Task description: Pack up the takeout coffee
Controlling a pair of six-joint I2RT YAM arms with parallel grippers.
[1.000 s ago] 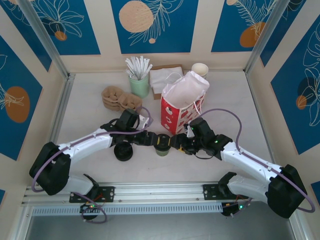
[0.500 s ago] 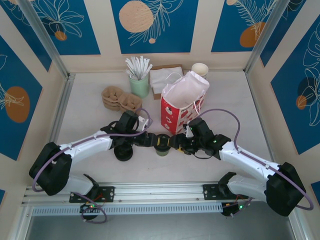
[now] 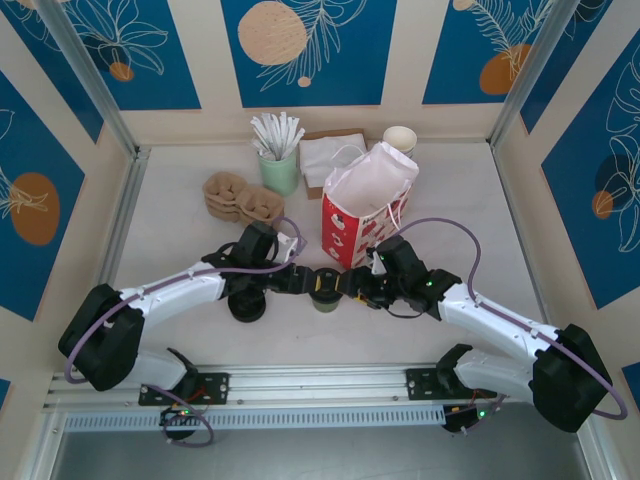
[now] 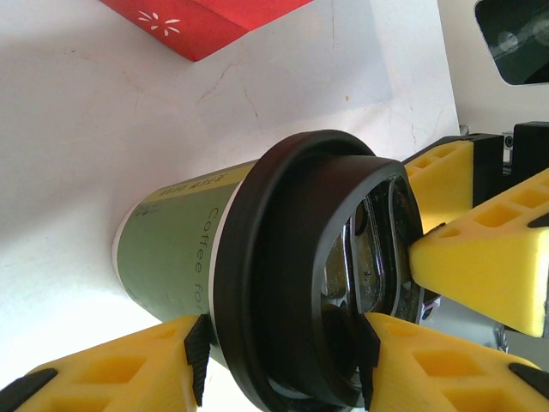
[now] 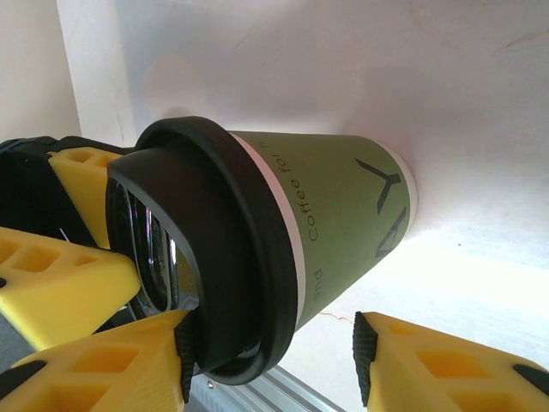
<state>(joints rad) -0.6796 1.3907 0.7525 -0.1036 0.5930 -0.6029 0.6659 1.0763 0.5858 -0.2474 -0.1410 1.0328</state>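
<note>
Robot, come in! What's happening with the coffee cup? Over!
Left gripper shut on takeout coffee. Right gripper open around it. Bag stands open just behind.

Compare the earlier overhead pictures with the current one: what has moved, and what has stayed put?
The right gripper crept slightly left, closer around the takeout coffee. The left gripper eased slightly back towards the near edge. Nothing was newly grasped or released: the left gripper stays closed on the cup's lid. The cup, the red-and-white bag and the loose black lid stayed put.
</note>
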